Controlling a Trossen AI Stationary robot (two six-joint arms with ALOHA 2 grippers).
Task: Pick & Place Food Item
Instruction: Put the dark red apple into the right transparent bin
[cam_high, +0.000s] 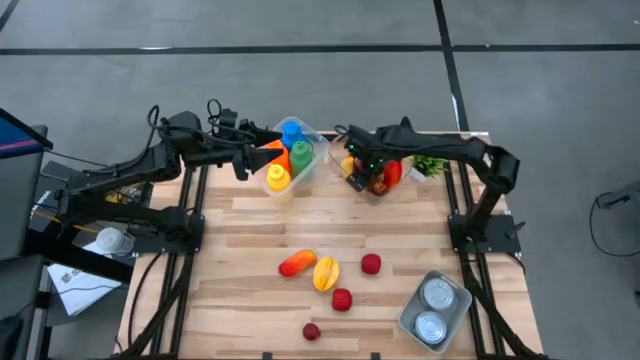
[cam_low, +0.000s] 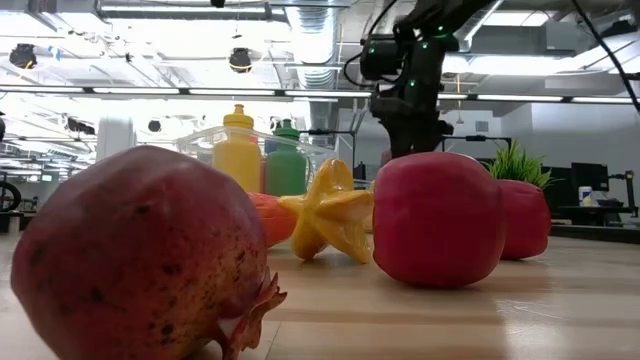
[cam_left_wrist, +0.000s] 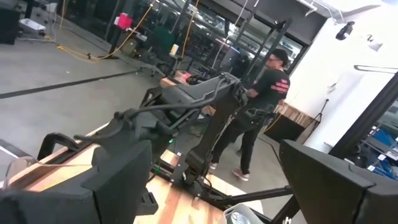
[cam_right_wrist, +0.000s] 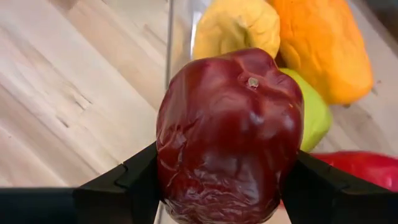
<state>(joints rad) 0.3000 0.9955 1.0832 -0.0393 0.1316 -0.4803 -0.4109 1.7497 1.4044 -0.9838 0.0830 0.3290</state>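
My right gripper (cam_high: 357, 170) (cam_right_wrist: 227, 177) hovers over the near-left edge of a clear bin (cam_right_wrist: 169, 62) at the table's far side and is shut on a dark red, wrinkled fruit (cam_right_wrist: 230, 130). Yellow (cam_right_wrist: 239, 25), orange (cam_right_wrist: 329, 43), green (cam_right_wrist: 314, 115) and red (cam_right_wrist: 367, 168) foods lie in that bin. My left gripper (cam_high: 245, 157) (cam_left_wrist: 217, 180) is open, held level beside the bottle bin (cam_high: 300, 150) and touching nothing. Near the front, a starfruit (cam_high: 325, 272), an orange-red pepper (cam_high: 298, 263) and three red fruits rest on the table. My right gripper pinches the dark red fruit between its two fingers (cam_right_wrist: 140, 180), one on each side of the fruit's lower half (cam_right_wrist: 177, 180). The fingers come from above, pointing down. The fruit is lifted clear over the bin's edge, its stem dimple (cam_right_wrist: 252, 81) facing the camera.
A clear bin with yellow, green, blue and orange bottles (cam_high: 285, 160) stands left of the food bin. A green plant (cam_high: 430, 165) sits at the far right. A tray holding two cans (cam_high: 435, 308) occupies the near right corner. A person (cam_left_wrist: 264, 106) stands beyond the table.
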